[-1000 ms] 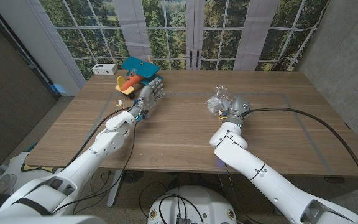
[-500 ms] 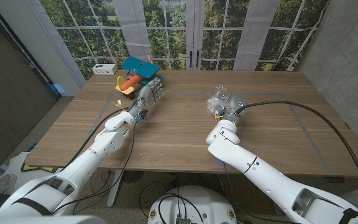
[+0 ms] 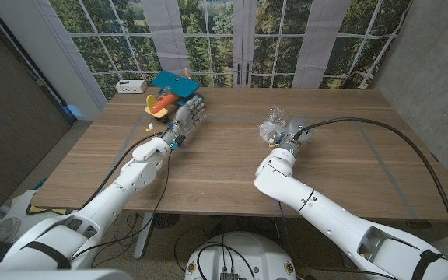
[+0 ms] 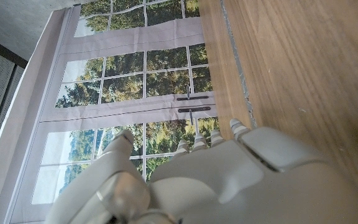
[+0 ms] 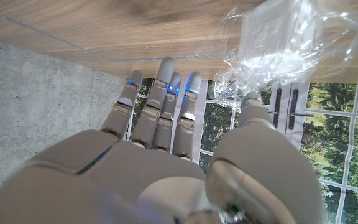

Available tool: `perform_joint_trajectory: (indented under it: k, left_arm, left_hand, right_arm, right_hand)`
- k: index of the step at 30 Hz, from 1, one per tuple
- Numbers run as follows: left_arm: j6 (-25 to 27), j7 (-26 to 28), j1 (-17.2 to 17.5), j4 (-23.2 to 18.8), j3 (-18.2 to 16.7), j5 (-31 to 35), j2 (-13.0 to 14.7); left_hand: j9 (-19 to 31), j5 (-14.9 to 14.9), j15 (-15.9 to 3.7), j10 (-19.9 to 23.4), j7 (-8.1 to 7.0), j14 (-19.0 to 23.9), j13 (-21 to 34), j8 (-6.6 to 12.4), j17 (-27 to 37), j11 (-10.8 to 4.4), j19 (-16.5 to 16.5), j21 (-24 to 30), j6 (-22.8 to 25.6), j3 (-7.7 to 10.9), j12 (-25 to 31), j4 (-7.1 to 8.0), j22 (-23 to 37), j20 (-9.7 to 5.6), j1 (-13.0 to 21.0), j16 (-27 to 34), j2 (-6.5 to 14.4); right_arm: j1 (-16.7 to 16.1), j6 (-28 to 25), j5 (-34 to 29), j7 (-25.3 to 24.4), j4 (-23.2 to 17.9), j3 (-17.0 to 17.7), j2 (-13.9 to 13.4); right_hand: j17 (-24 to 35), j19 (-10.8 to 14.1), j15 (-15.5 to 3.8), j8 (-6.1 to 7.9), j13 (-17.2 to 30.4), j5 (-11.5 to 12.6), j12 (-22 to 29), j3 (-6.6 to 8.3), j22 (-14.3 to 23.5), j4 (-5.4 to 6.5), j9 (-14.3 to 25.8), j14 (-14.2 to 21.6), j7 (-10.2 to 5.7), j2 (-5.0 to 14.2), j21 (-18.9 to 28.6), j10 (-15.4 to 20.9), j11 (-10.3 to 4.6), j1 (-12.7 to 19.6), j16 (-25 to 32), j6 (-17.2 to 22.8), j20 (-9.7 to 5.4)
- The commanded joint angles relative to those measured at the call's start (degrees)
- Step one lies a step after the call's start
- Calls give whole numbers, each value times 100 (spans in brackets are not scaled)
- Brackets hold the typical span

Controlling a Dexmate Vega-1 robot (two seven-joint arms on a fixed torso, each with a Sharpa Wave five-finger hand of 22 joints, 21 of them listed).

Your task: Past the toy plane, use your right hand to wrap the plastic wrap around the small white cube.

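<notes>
The blue and orange toy plane [image 3: 169, 91] stands at the table's far left. My left hand [image 3: 188, 115] stands just in front of it, fingers straight and apart, holding nothing. The crumpled clear plastic wrap [image 3: 272, 122] lies right of the table's middle. In the right wrist view the wrap [image 5: 303, 43] loosely covers the small white cube [image 5: 271, 32]. My right hand [image 3: 286, 134] is beside the wrap with its fingers [image 5: 166, 93] partly bent. The thumb tip touches the wrap's loose edge, and nothing is gripped.
A small white box [image 3: 131, 85] sits at the far left corner next to the plane. A black cable [image 3: 379, 144] arcs over the right side of the wooden table [image 3: 224, 155]. Faint lines mark the tabletop.
My right forearm has swung a little to the left and the wrist has turned; the hand stays by the wrap. The left arm has not moved.
</notes>
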Motion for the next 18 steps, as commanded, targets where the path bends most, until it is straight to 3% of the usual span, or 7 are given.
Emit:
perform_joint_trajectory:
  k: [1, 5, 7, 11, 15, 18]
  left_arm:
    - [36, 73, -14, -44, 12, 37, -10]
    - [58, 116, 15, -104, 9, 40, 6]
    - [79, 137, 26, -128, 10, 40, 16]
    - [91, 160, 37, -144, 12, 37, 11]
    - [80, 170, 38, -152, 16, 45, 7]
    - [65, 177, 39, -154, 16, 49, 0]
  left_hand:
    - [20, -14, 29, -1275, -20, -1015, 26, 12, 16, -16, -53, 13, -975, 29, -3, -1, 33, 32, 12, 8, -15]
    - [20, -14, 30, -1276, -19, -1016, 26, 11, 16, -11, -56, 12, -979, 31, -3, 0, 34, 31, 12, 8, -12]
    - [20, -13, 29, -1277, -20, -1017, 26, 12, 16, -15, -55, 13, -977, 32, -3, 0, 34, 31, 12, 8, -10]
    - [20, -13, 30, -1282, -19, -1016, 26, 13, 16, -7, -55, 13, -977, 34, -5, 1, 34, 31, 12, 9, -7]
    - [20, -12, 29, -1277, -16, -1010, 26, 15, 16, -10, -52, 15, -972, 37, -2, 2, 34, 31, 13, 11, -3]
    - [20, -12, 30, -1280, -14, -1013, 26, 13, 16, -11, -60, 12, -979, 38, -2, 3, 34, 31, 12, 10, -1]
  right_arm:
    - [122, -27, 207, 750, -486, -131, -411]
    - [50, 319, 445, 887, -700, -28, -609]
    - [46, 405, 508, 918, -755, -22, -680]
    - [-35, 598, 657, 924, -850, 115, -728]
    - [-81, 692, 702, 824, -854, 184, -714]
    - [-35, 624, 667, 749, -805, 119, -703]
  right_hand:
    - [7, 47, -37, 83, -38, 34, 100, 60, 20, -84, -34, 227, 3, 57, 26, 279, -38, 110, 76, 342, -59]
    - [2, 60, -47, 77, -72, 42, 97, 115, 19, -103, -61, 239, 33, 117, 32, 313, -18, 166, 69, 406, -87]
    - [7, 73, -53, 34, -129, 69, 72, 300, 18, -219, -108, 246, 32, 292, 39, 323, -19, 453, 78, 431, -106]
    - [-14, 91, -174, -26, -247, 73, 63, 617, 11, -387, -196, 322, -40, 411, 52, 463, -115, 995, 81, 528, -183]
    - [-23, 196, -399, 11, -333, 36, 181, 1081, 3, -430, -299, 546, -209, 475, 112, 860, -295, 1845, 133, 927, -315]
    - [72, 234, -476, 105, -279, 17, 287, 1189, 4, -421, -271, 657, -243, 474, 139, 1050, -347, 2149, 251, 1140, -385]
